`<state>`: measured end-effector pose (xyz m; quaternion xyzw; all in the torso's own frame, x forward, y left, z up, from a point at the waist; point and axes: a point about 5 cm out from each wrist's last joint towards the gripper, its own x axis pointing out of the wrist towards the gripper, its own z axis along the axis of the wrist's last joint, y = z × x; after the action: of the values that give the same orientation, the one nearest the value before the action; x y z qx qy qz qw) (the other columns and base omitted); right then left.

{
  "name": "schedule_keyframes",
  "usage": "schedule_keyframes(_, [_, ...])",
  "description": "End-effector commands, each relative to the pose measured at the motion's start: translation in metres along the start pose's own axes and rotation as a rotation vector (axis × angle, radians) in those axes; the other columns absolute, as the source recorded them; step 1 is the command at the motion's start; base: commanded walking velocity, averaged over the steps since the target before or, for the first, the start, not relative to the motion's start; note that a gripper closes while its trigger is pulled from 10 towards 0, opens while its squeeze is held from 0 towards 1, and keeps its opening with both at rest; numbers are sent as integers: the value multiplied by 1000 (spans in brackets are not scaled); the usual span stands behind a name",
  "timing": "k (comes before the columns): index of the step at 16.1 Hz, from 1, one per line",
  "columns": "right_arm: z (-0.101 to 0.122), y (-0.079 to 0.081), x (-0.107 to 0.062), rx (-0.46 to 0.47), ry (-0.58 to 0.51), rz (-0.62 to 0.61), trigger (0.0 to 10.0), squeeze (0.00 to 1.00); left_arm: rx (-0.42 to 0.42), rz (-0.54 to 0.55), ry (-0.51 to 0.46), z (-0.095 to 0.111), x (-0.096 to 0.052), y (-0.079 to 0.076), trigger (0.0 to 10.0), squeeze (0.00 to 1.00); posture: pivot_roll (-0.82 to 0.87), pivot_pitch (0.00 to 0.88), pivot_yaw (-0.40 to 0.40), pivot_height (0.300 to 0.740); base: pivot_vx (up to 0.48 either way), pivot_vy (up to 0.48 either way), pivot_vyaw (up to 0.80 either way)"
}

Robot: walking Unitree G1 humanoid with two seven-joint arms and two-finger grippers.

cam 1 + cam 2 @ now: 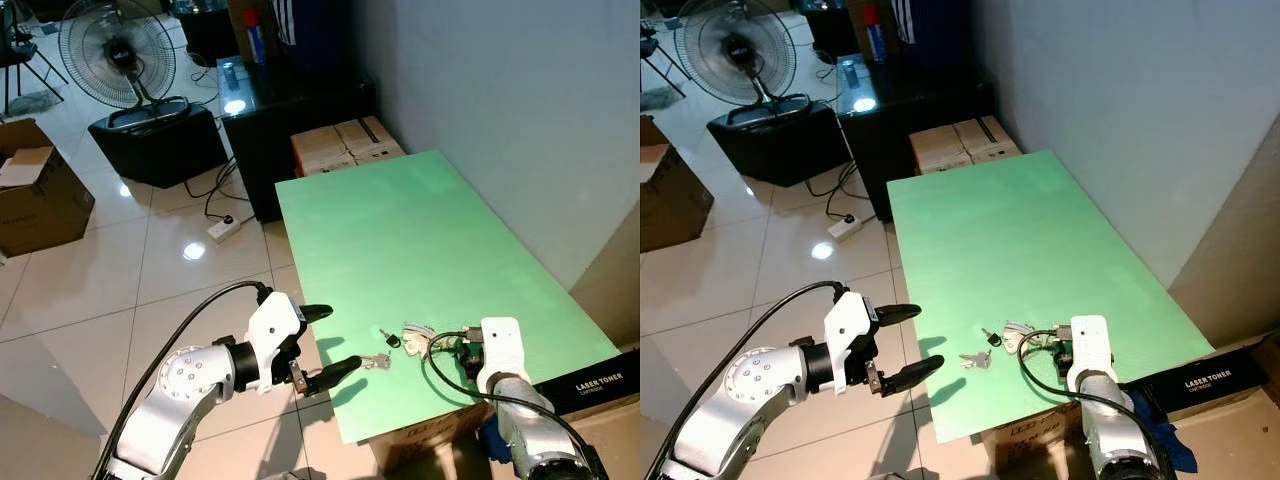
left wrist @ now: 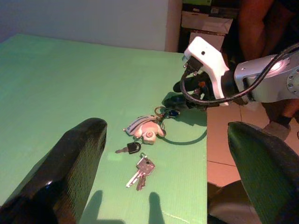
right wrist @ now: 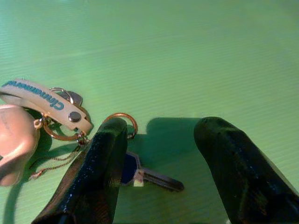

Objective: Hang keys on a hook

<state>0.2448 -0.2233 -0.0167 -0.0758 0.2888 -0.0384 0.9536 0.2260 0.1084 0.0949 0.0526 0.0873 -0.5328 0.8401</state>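
A bunch of keys (image 1: 402, 347) lies on the green table (image 1: 420, 240) near its front edge: silver keys (image 2: 142, 171), a black-headed key (image 2: 131, 148), a pale charm (image 2: 148, 131) with a strap, and a blue-headed key (image 3: 135, 174). My right gripper (image 3: 156, 161) is open just above the table, one finger (image 3: 105, 163) over the blue key and close to a copper ring (image 3: 122, 122). My left gripper (image 1: 325, 345) is open, off the table's front left edge, pointing at the keys.
A grey wall (image 1: 520, 100) runs along the table's right side. Cardboard boxes (image 1: 345, 145) stand behind the table's far end. A black cabinet (image 1: 270, 120), a floor fan (image 1: 118, 55) and a power strip (image 1: 225, 228) occupy the tiled floor to the left. A person's legs (image 2: 261, 28) stand behind my right arm.
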Motion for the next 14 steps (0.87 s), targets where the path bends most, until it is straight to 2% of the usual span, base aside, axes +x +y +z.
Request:
schedule_keyframes(1, [7, 3, 2, 30, -27, 19, 10000, 0, 13, 7, 15, 0, -1, 4, 10000, 0, -29, 0, 143, 740, 0, 0, 0])
schedule_keyframes(2, [12, 7, 4, 63, -39, 38, 10000, 0, 14, 8, 14, 0, -2, 4, 10000, 0, -30, 0, 148, 740, 0, 0, 0])
schedule_keyframes(5, [17, 11, 7, 64, -33, 48, 10000, 0, 13, 3, 14, 0, -2, 4, 10000, 0, -30, 0, 150, 740, 0, 0, 0])
schedule_keyframes(7, [16, 25, 11, 2, 68, 97, 10000, 0, 15, 2, 13, 0, -1, 4, 10000, 0, -23, 4, 134, 740, 0, 0, 0])
schedule_keyframes(12, [16, 36, 13, 65, 145, 103, 10000, 0, 12, 12, 9, 0, -2, 1, 10000, 0, -14, 0, 128, 740, 0, 0, 0])
schedule_keyframes(14, [14, 36, 12, 61, 174, 86, 10000, 0, 12, 11, 8, 0, -2, 1, 10000, 0, -14, 0, 129, 740, 0, 0, 0])
